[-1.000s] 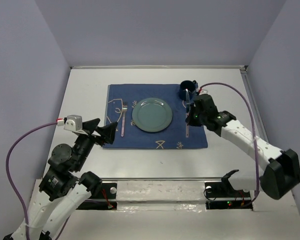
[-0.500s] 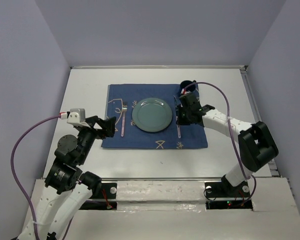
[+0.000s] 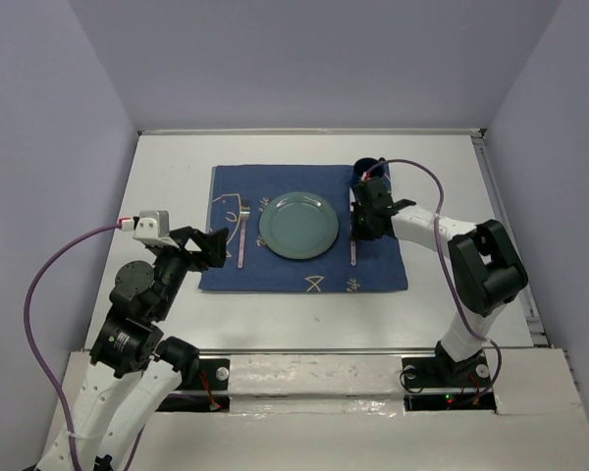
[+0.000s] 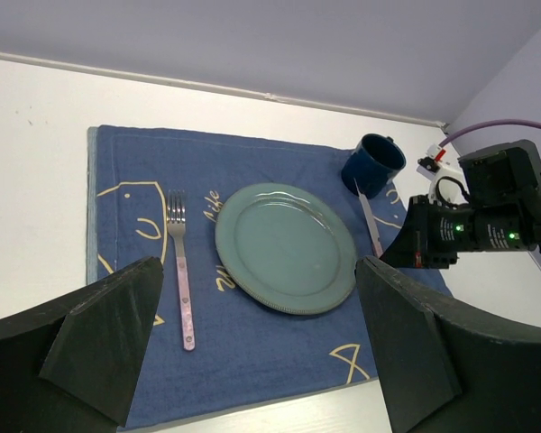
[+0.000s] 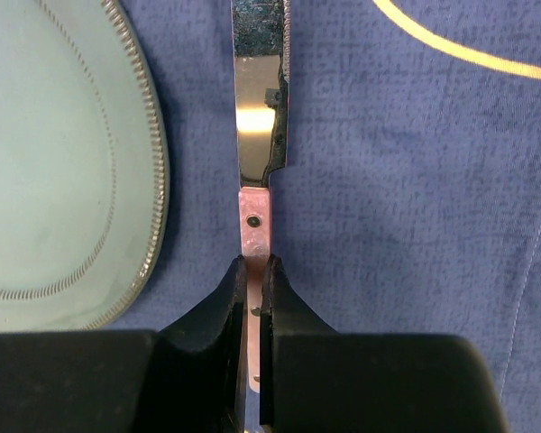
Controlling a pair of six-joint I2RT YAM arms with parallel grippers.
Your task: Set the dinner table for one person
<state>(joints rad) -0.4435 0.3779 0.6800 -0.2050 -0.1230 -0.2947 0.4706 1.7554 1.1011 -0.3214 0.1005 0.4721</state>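
Across the middle of the top view spreads the dinner table [image 3: 167, 177], its white top running from the arm bases at the bottom of the frame up to the far wall. On it, at centre frame, lies a dark blue cloth [image 3: 275, 278] with line drawings. A green plate [image 3: 297, 225] sits at the cloth's middle, with a fork [image 3: 242, 235] to its left and a knife [image 3: 354, 251] to its right, both pink-handled (the knife's blade points toward the top of the frame). A dark blue mug [image 3: 365, 173] stands at the cloth's upper right corner. The right gripper [image 5: 255, 271] is pinched tight on the knife's handle, low over the cloth just beside the plate's rim. The left gripper [image 4: 259, 271] hangs over the cloth's left edge, spread wide, holding nothing.
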